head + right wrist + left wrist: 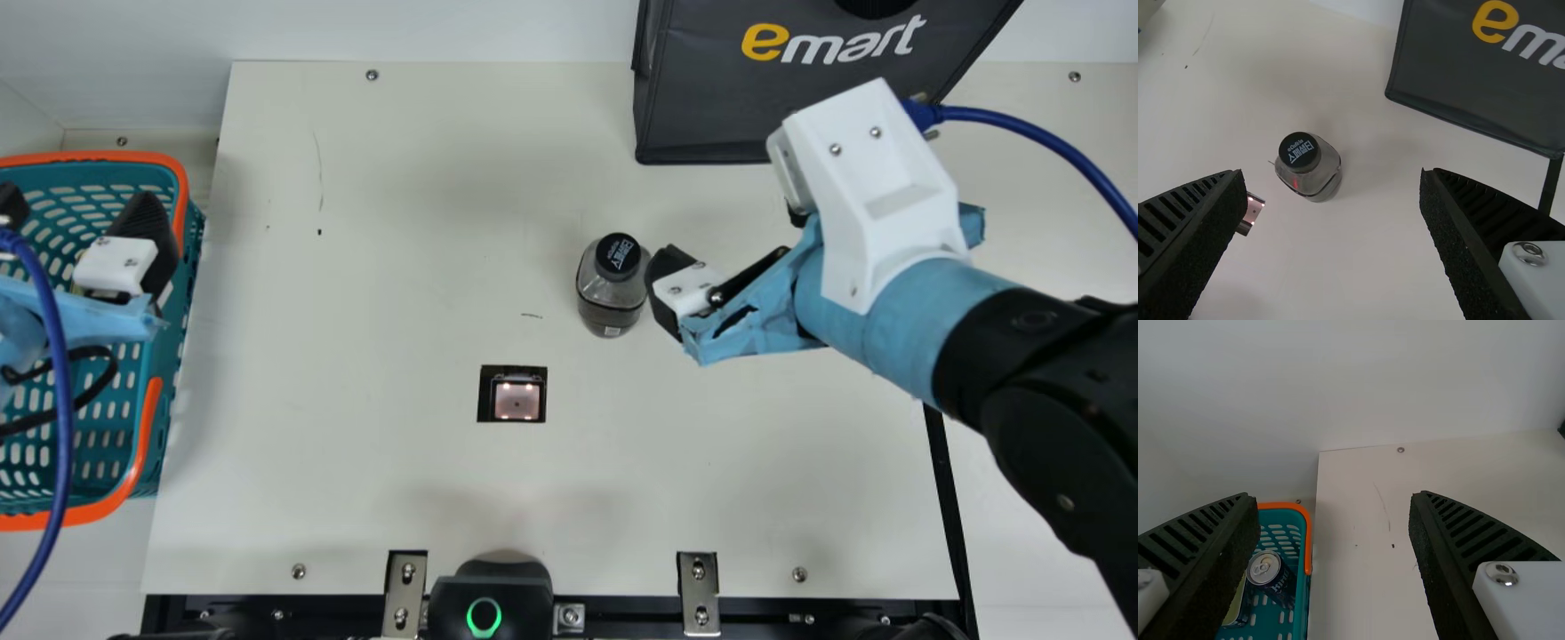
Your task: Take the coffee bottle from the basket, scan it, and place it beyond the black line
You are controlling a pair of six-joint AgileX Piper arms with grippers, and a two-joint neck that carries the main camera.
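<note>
- Coffee bottle (pixel 612 302): stood upright on the table (pixel 400 222), outside the basket (pixel 98 511) and short of the black line (pixel 943 480).
- Right gripper (pixel 1333 177): released, holding nothing, its fingers spread beside the bottle.
- Left gripper (pixel 1331 495): released and empty, over the basket side.
- Step in hand: I judged it to be the right arm's pickup (scan status could not be confirmed).
- Next move: I needed to centre the bottle between the right fingers, lower and close, then present its code to the scanner window (pixel 517 400) if unscanned, otherwise carry it across the line.
</note>
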